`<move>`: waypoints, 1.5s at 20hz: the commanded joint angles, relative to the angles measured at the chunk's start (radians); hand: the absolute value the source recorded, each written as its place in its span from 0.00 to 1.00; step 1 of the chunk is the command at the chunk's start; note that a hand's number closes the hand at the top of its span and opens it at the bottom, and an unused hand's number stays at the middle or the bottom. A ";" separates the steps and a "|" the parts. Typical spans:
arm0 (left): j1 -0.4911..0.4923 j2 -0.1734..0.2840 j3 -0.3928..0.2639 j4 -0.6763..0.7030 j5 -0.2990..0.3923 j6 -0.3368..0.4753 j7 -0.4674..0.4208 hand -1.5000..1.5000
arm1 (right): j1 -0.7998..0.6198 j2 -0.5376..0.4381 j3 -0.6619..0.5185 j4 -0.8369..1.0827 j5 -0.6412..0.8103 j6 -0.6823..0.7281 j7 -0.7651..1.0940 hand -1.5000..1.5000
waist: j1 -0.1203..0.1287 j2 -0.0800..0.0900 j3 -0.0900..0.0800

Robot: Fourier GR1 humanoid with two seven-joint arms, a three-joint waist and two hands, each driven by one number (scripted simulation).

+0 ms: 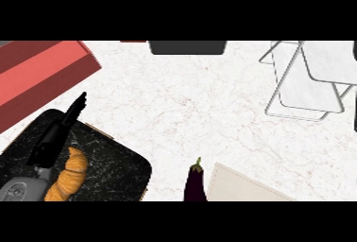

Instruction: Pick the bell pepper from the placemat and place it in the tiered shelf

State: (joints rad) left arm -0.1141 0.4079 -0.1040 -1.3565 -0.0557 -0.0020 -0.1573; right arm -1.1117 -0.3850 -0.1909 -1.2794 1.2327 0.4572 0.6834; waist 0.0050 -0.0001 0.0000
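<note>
1. Head view: the left hand [61, 124], black with long straight fingers, comes in from the lower left on a grey forearm [17, 189]. Its fingers are stretched out and close together, pointing up and to the right, and hold nothing.
2. The hand lies over a dark speckled tray with rounded corners [115, 163] at the lower left of the white marbled counter [188, 108].
3. An orange, ridged croissant-shaped pastry [68, 176] lies on the tray, just beside the wrist.
4. A dark purple eggplant with a green stem [195, 182] stands at the bottom edge, just beside a beige cloth placemat [244, 186], of which only a corner shows.
5. No bell pepper can be seen on the visible part of the placemat.
6. The white wire-framed tiered shelf [314, 78] stands at the upper right.
7. A red striped box [38, 75] is at the upper left, and a dark grey object [187, 47] at the top edge.
8. The right hand shows only as a dark sliver at the far right edge.
</note>
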 commanded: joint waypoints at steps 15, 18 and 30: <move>-0.032 -0.040 0.049 0.074 -0.047 -0.020 -0.029 0.50 | 0.243 -0.037 -0.034 0.146 -0.027 -0.225 -0.144 1.00 | -0.005 0.004 0.000; -0.009 -0.043 0.033 -0.005 -0.042 -0.027 0.012 0.50 | 0.286 -0.017 -0.126 0.118 -0.112 -0.284 -0.155 1.00 | -0.006 0.000 0.001; -0.029 -0.044 0.051 0.010 -0.046 -0.048 0.029 0.50 | 0.293 0.032 -0.252 -0.061 -0.277 -0.535 -0.249 0.00 | -0.011 -0.002 0.001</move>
State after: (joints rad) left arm -0.1121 0.3656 -0.0577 -1.3446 -0.1059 -0.0394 -0.1643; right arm -0.8117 -0.3420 -0.3859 -1.2770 0.9992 -0.0012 0.4431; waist 0.0038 -0.0062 -0.0064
